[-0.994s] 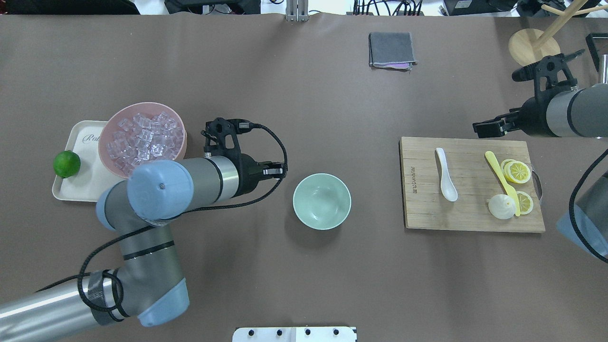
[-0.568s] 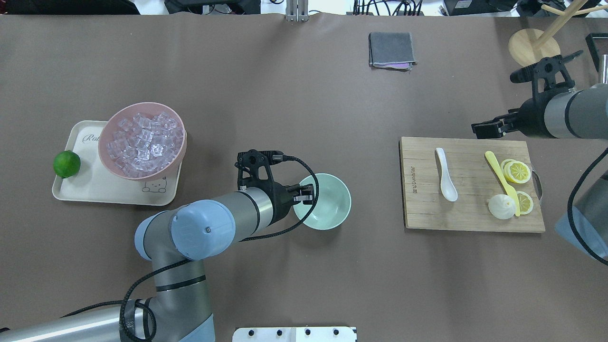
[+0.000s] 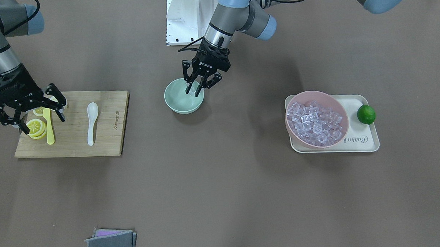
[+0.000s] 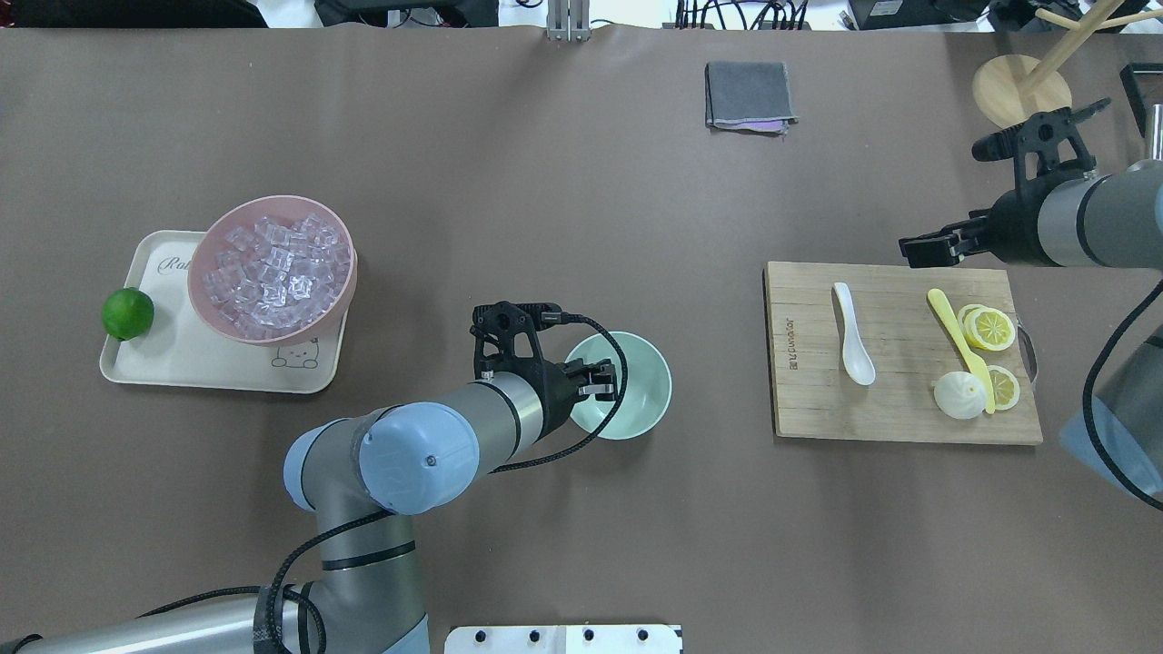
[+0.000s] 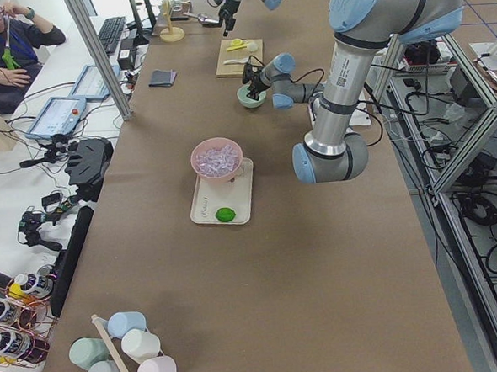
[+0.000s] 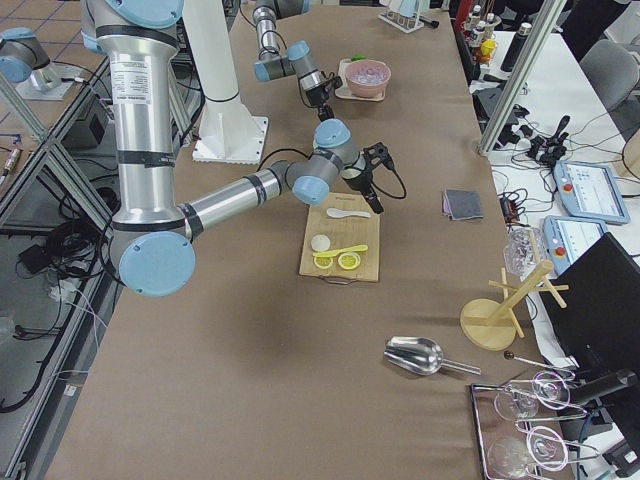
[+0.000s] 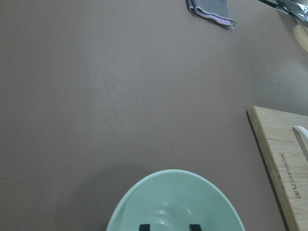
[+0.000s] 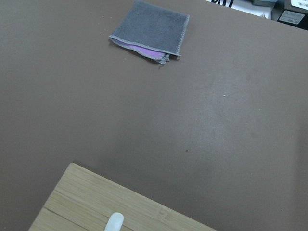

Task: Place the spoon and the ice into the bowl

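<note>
The mint-green bowl (image 4: 643, 392) stands mid-table; it also shows in the front view (image 3: 178, 100) and the left wrist view (image 7: 173, 195). My left gripper (image 4: 601, 381) hangs over its near-left rim, fingertips inside the bowl (image 3: 197, 89), shut on a small clear ice cube that shows as a pale glint between them. More ice (image 4: 273, 268) fills the pink bowl (image 3: 342, 115). The white spoon (image 4: 854, 338) lies on the wooden cutting board (image 4: 809, 409), its handle end showing in the right wrist view (image 8: 114, 222). My right gripper (image 4: 919, 247) is open and empty, raised over the board's far right edge.
A cream tray (image 4: 173, 363) holds the pink bowl and a lime (image 4: 127, 312). On the board lie a yellow knife (image 4: 959, 334), lemon slices (image 4: 989, 327) and a white bun-shaped piece (image 4: 958, 396). A grey cloth (image 4: 749, 94) and a wooden stand (image 4: 1018, 87) sit at the far side.
My left arm has edged right from beside the mint-green bowl to over it, its fingers still closed. The right gripper has barely shifted.
</note>
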{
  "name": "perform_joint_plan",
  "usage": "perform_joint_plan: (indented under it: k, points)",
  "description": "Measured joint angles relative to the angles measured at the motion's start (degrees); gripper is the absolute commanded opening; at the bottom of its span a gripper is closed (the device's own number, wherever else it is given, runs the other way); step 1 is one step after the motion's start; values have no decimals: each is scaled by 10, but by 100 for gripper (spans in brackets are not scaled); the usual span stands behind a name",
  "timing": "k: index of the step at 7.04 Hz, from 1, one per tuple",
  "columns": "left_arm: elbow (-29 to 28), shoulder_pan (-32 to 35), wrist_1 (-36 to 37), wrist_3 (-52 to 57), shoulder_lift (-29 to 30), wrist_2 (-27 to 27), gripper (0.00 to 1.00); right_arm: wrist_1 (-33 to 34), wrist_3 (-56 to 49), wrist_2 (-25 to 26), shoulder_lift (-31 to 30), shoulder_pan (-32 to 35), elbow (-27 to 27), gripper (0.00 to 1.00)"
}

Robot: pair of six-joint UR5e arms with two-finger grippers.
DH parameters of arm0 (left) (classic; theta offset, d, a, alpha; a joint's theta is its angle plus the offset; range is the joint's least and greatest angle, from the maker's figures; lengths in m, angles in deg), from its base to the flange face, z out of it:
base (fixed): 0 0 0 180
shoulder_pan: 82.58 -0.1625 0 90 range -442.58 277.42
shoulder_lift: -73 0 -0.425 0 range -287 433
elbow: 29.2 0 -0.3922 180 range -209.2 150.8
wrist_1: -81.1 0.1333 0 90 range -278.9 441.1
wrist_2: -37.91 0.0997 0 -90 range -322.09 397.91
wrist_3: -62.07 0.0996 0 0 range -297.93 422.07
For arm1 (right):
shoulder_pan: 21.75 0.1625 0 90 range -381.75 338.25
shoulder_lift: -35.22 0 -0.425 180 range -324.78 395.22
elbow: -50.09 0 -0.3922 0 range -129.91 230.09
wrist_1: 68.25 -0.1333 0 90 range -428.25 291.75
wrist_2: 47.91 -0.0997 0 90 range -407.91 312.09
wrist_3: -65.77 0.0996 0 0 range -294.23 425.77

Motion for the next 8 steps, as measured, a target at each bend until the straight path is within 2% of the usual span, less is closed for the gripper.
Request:
perform_joint_plan:
  k: [1, 3, 5, 6, 8]
  points:
    - [0, 0, 0, 1, 0, 0, 96, 0, 0, 0, 0, 0, 0, 100]
    - [18, 2, 3, 7, -1, 1, 96, 0, 0, 0, 0, -2, 0, 100]
    - [79, 33, 23, 47, -24, -12, 96, 0, 18, 5, 0, -10, 0, 99]
    - [119, 77, 71, 80, -45, -59, 96, 1, 49, 16, 1, -21, 0, 99]
    - [159, 235, 189, 168, -81, -249, 96, 11, 121, 30, 9, -46, 2, 99]
